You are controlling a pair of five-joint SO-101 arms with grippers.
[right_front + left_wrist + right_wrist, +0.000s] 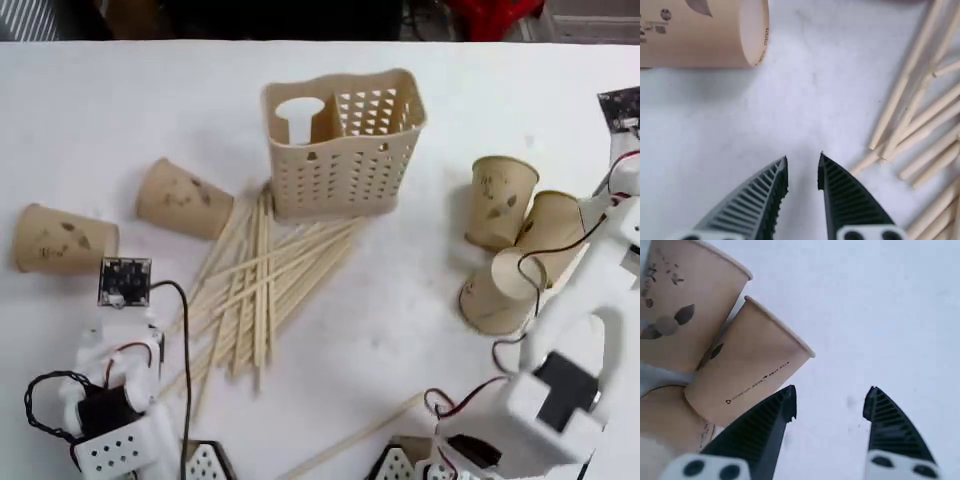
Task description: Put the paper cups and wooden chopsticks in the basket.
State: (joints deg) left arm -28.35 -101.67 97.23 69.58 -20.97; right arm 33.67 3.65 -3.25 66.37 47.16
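Poised over the white table [400, 320], the left pincer [802, 160] stands only slightly parted and holds nothing, between a paper cup [700, 32] lying on its side and the scattered chopsticks [920, 115]. The right pincer [832, 395] gapes wider, also empty. One of its jaws sits just beside a cluster of three cups [505, 205]; whether it touches them cannot be told. The basket [340, 175] stands upright mid-table, with the chopsticks fanned out from its front and another cup [183, 198] lying near. Beyond the far edge the room is dark, apart from something red [490, 15].
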